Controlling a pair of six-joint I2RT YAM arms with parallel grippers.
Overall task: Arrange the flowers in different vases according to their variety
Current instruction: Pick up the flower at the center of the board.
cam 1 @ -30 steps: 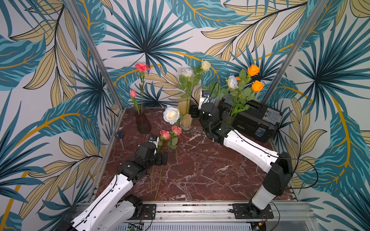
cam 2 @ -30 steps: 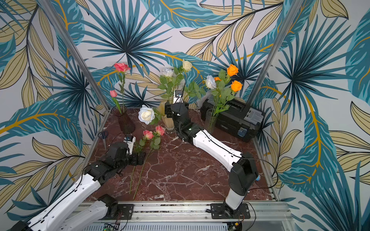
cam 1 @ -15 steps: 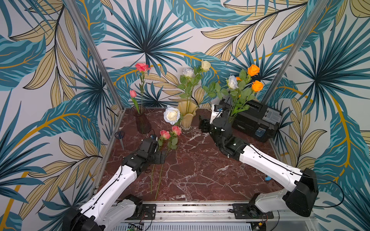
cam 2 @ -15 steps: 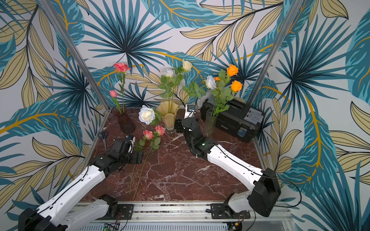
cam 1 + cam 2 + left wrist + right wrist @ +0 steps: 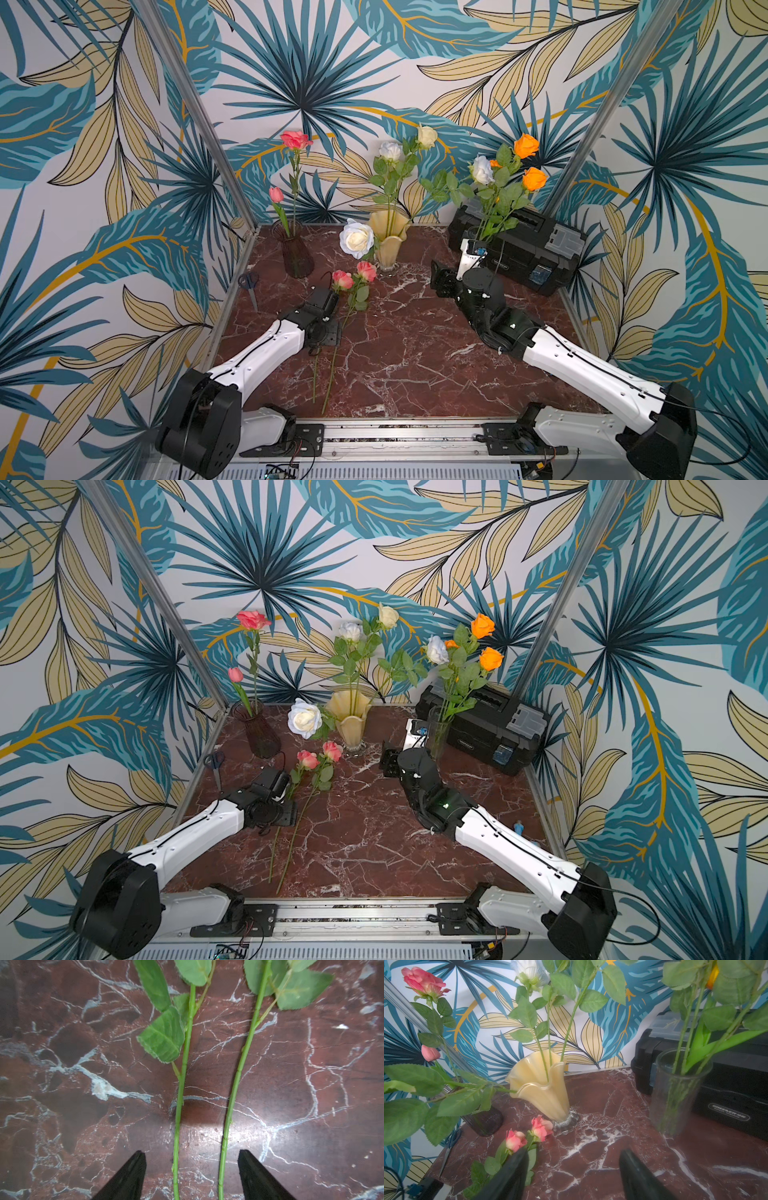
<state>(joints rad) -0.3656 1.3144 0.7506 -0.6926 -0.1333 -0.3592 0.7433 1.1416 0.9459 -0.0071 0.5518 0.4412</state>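
The left gripper (image 5: 190,1153) is partly open, its jaws straddling but not touching the stems of two pink roses (image 5: 343,279) lying left of centre on the marble table (image 5: 415,340). The right gripper (image 5: 574,1152) is open and empty, near the clear glass vase (image 5: 675,1093) at far right.

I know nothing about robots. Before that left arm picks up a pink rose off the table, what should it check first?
1. Left gripper open: ok, jaws apart.
2. Single stem between its fingers: not ok, both pink rose stems lie between them.
3. Dark purple vase upright: ok, holding two pink flowers.
4. Right gripper out of the way: ok, open and empty near the clear vase.
5. Scissors clear of those stems: ok, by the table edge.
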